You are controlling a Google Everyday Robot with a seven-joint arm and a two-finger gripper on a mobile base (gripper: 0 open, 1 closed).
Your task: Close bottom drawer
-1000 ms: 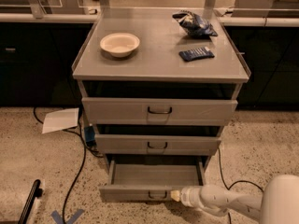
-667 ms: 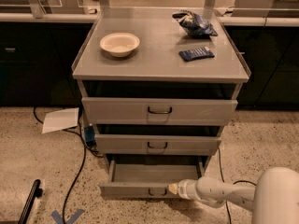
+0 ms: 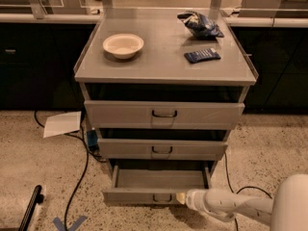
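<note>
Camera view: my gripper [image 3: 182, 198] sat against the front of the bottom drawer [image 3: 139, 195], which stood pulled out.

Whether the gripper was spread or closed, I could not tell. The drawer's long axis ran sideways across my tip, front panel facing me, tray beyond; its handle [image 3: 162, 198] lay just left. It looked like stiff metal, probably light on its slides, so I judged a flat push near the panel's middle better than any grasp.

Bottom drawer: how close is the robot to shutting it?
Done: the end effector is at the front of the bottom drawer, just right of its handle. In hand: apparently pressing that panel. Left: the drawer stands pulled out, tray showing, so the push in remains.
</note>
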